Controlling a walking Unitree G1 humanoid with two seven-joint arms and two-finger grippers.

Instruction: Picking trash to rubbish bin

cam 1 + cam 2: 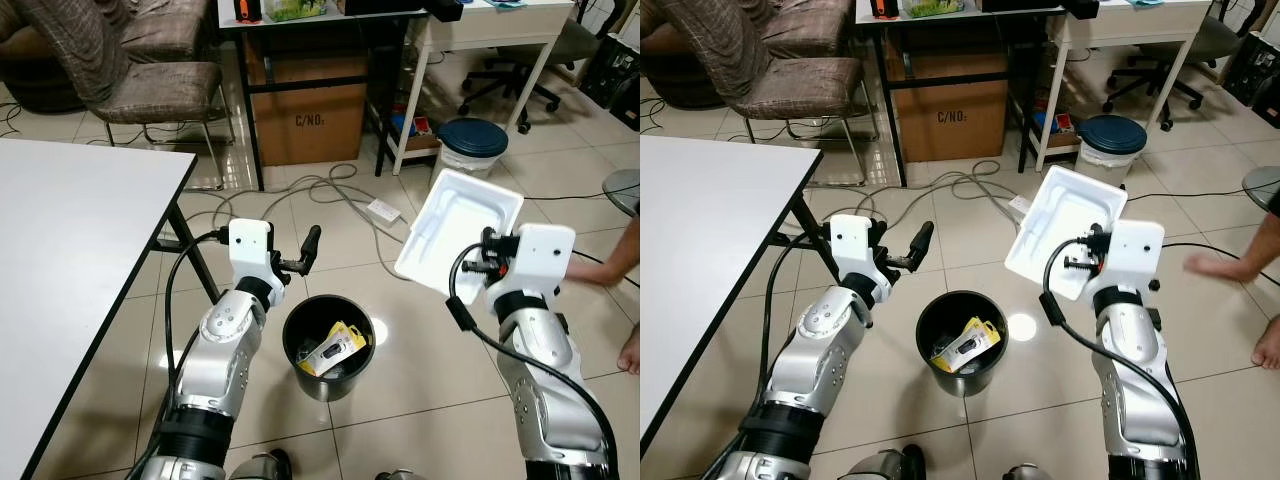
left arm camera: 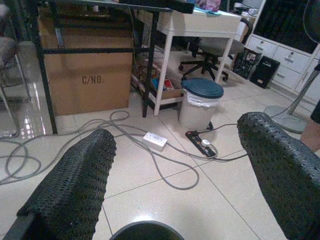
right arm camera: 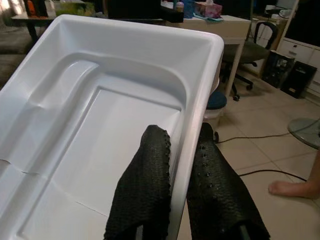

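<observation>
Tray: I've got the white foam tray (image 1: 458,232) up right of the black bin (image 1: 328,345), tilted, long axis running up-right, hollow side toward cam.
R claw (image 3: 175,165): clenched on tray rim.
L claw (image 1: 307,252): released, fingers apart, just above bin's left side.
Bin: on floor btw both arms, yellow packet (image 1: 335,347) inside.

one white tray (image 1: 458,226), one black bin (image 1: 328,345), two tools
</observation>
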